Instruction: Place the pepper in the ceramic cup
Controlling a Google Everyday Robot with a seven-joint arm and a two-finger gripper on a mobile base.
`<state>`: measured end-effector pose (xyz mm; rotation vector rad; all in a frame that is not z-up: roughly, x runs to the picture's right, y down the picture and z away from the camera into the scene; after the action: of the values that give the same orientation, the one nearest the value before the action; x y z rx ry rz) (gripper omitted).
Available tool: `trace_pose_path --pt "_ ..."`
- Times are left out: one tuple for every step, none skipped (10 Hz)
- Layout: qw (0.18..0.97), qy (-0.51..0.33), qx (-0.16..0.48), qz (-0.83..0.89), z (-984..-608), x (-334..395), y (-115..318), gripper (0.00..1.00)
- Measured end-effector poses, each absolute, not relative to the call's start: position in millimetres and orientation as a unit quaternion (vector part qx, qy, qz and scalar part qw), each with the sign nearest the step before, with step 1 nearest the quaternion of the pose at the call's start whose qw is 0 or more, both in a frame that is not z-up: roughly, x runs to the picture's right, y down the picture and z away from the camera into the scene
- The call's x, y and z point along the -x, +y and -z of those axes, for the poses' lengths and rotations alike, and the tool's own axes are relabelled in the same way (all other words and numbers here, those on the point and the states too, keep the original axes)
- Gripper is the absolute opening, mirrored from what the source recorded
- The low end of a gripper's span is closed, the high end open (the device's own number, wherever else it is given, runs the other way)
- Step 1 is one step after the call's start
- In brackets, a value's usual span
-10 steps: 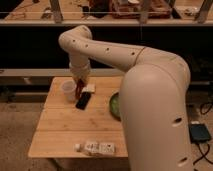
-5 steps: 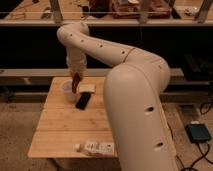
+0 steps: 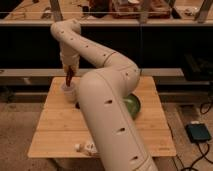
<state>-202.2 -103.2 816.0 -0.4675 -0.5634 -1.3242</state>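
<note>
— What's new?
— The gripper [image 3: 70, 73] has slid over from the three o'clock side of the cup [image 3: 68, 91]. It now hangs at its twelve o'clock, clamped on the pepper [image 3: 70, 79].
— Meaning?
— The pepper dangles just above the rim. Lowering and letting go looks next.

The claw [image 3: 69, 73] is hanging over a far corner of the counter [image 3: 55, 120], gripping the dark-red pepper [image 3: 70, 79] upright just above the white ceramic cup [image 3: 67, 92]; the arm is partly hiding the green bowl [image 3: 133, 106].
</note>
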Motion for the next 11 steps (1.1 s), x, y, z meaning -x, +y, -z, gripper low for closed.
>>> trace_pose_path --pt "0.723 -0.257 0.214 0.604 -823.5 218.4 -98.6 0.03" --pt "0.725 -0.255 0.215 0.603 -826.3 223.8 -95.8 0.03" --pt "0.737 -0.250 0.208 0.593 -827.3 228.1 -96.5 0.03" --pt "0.761 -0.238 0.204 0.568 -823.9 227.6 -99.6 0.03" --pt "0.794 -0.220 0.200 0.530 -819.9 218.0 -104.2 0.03" --pt "0.817 -0.212 0.198 0.499 -818.1 206.8 -104.5 0.03" --pt "0.833 -0.201 0.196 0.476 -817.3 193.6 -105.9 0.03" --pt "0.856 -0.183 0.192 0.444 -817.1 169.7 -108.4 0.03" --pt "0.869 -0.171 0.189 0.425 -817.0 155.1 -109.8 0.03" --pt "0.882 -0.150 0.180 0.409 -818.5 140.2 -110.6 0.03" --pt "0.894 -0.128 0.159 0.398 -819.3 131.6 -108.1 0.03"
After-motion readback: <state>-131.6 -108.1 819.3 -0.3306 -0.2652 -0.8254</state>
